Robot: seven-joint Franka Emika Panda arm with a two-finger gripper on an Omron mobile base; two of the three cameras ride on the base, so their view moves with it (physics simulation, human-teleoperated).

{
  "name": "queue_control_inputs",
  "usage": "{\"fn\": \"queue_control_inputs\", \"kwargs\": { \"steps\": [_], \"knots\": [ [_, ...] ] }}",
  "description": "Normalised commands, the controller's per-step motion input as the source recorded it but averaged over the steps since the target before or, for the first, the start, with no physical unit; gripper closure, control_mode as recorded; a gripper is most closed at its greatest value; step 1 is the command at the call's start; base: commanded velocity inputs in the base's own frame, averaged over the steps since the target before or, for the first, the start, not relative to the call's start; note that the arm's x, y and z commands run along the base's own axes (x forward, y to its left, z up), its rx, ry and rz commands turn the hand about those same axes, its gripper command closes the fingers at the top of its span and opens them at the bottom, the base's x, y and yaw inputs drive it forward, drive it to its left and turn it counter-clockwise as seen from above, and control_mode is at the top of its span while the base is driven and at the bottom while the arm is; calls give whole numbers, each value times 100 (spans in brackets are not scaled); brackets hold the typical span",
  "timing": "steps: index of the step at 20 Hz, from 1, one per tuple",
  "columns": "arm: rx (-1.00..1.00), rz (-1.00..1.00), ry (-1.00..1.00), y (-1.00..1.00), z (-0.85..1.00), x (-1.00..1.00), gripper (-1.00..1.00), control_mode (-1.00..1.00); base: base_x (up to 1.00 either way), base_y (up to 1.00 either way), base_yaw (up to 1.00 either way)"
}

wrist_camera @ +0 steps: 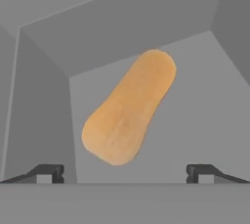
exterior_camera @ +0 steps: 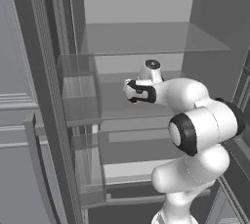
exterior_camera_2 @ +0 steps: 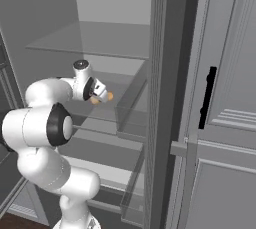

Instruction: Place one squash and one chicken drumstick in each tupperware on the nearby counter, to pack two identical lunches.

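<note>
Inside the open grey fridge, a tan squash [wrist_camera: 129, 108] lies on a shelf [wrist_camera: 205, 100] just ahead of the claw [wrist_camera: 124, 173], whose fingers are spread wide and empty, so the packing looks barely begun.

A grey shelf [wrist_camera: 195, 120] inside an open refrigerator carries a single squash [wrist_camera: 129, 108]; the squash is orange-tan, lies flat on the shelf with its narrow neck toward the back wall and its bulb end nearer the front; bare grey shelf shows all round it; in the right base view a small bit of the squash [exterior_camera_2: 108, 95] shows on that same shelf [exterior_camera_2: 112, 113].
</note>
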Motion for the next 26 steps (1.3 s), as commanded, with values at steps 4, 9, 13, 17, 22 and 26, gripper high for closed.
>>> {"fn": "queue_control_inputs", "kwargs": {
  "steps": [4, 9, 13, 17, 22, 26],
  "knots": [
    [0, 0, 0, 0, -24, 41, -100, -100, 0, 0, 0],
    [0, 0, 0, 0, -24, 39, -100, -100, 0, 0, 0],
    [0, 0, 0, 0, -33, 14, -100, -100, 0, 0, 0],
    [0, 0, 0, 1, -46, 14, 100, -100, 0, 0, 0],
    [0, 0, 0, 0, -47, 3, 100, -100, 0, 0, 0],
    [2, 0, 0, 0, -3, -10, 100, -100, 0, 0, 0]
  ]
}}
